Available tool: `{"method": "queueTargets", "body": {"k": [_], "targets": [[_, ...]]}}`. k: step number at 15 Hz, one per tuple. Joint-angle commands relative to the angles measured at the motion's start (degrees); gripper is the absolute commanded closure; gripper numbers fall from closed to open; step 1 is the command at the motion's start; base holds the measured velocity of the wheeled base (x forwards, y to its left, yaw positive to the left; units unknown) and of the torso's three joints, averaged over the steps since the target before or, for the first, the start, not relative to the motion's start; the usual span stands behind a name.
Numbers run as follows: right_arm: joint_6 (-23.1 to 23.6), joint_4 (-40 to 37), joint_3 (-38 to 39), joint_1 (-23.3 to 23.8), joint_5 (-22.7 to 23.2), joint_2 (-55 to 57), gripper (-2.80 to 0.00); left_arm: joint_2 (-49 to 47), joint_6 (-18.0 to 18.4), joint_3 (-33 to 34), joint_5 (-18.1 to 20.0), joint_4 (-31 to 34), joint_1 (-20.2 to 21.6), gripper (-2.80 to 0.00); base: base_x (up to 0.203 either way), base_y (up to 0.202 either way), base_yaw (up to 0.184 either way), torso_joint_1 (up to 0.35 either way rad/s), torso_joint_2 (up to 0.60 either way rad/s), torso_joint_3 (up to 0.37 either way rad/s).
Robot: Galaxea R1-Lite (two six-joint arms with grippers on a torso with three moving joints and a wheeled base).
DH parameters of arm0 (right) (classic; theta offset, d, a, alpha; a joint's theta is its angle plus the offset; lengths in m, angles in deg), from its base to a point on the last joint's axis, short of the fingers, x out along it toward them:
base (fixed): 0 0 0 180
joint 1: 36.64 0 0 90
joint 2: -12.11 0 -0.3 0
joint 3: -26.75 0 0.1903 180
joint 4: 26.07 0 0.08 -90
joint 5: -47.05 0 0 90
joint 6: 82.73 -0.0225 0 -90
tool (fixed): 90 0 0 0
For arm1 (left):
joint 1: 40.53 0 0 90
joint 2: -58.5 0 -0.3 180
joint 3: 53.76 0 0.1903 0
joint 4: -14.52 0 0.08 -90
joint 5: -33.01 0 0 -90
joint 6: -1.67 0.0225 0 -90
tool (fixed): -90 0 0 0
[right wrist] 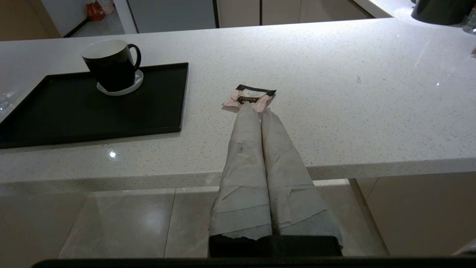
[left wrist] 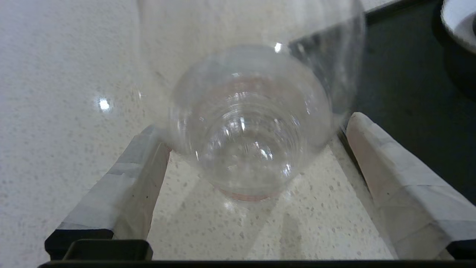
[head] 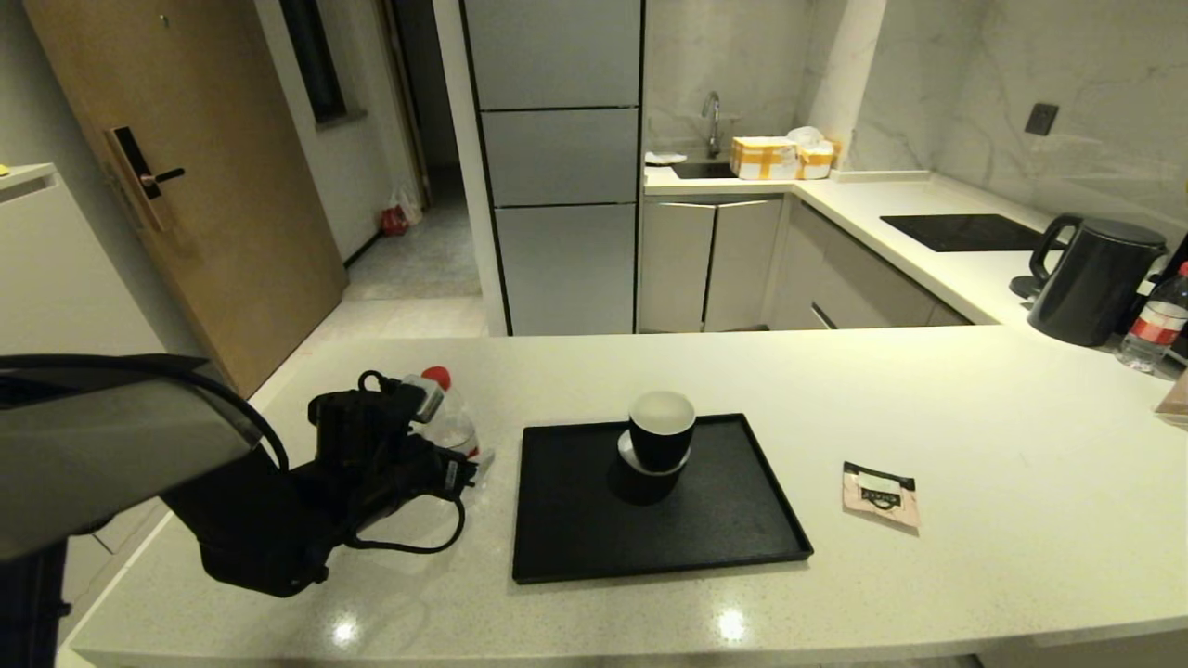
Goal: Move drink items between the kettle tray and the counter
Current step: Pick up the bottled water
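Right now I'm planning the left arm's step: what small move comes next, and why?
Probably close the left gripper on the water bottle: its fingers stand open on either side of the bottle, apparently not gripping, on the counter beside the kettle tray.

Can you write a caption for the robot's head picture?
Left gripper around the water bottle beside the kettle tray.

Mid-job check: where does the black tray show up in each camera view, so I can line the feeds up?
Head view: the black tray lies centre on the counter, a mug on it, right of the left pincer.
Left wrist view: only a dark tray area, beyond the bottle between the open fingers.
Right wrist view: tray far from the parked, shut right pincer.
Shared landmark: the mug.
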Motion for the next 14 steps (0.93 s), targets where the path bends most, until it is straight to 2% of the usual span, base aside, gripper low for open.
{"method": "queueTargets", "body": {"k": [1,2,3,10,14], "targets": [[0.01,0.0,0.09,-0.04,0.04,0.0,0.0,-2.25,-0.05,-2.05,0.03,-1.41,-0.32,-2.8,0.0,0.0,0.0,0.0,0.0,0.0],[0.01,0.0,0.09,-0.05,0.04,0.0,0.0,-2.44,-0.08,-2.04,0.02,-2.11,-0.4,-2.8,0.0,0.0,0.0,0.0,0.0,0.0],[0.01,0.0,0.09,0.04,0.04,0.0,0.0,-2.74,-0.05,-1.86,-0.07,-3.71,-0.69,0.0,0.0,0.0,0.0,0.0,0.0,0.0],[0.01,0.0,0.09,0.03,0.04,0.0,0.0,-0.66,-0.28,1.03,0.06,-3.95,-1.57,0.0,0.0,0.0,0.0,0.0,0.0,0.0],[0.01,0.0,0.09,-0.05,0.04,0.0,0.0,10.33,-5.08,4.03,0.71,3.28,-3.62,0.0,0.0,0.0,0.0,0.0,0.0,0.0]]}}
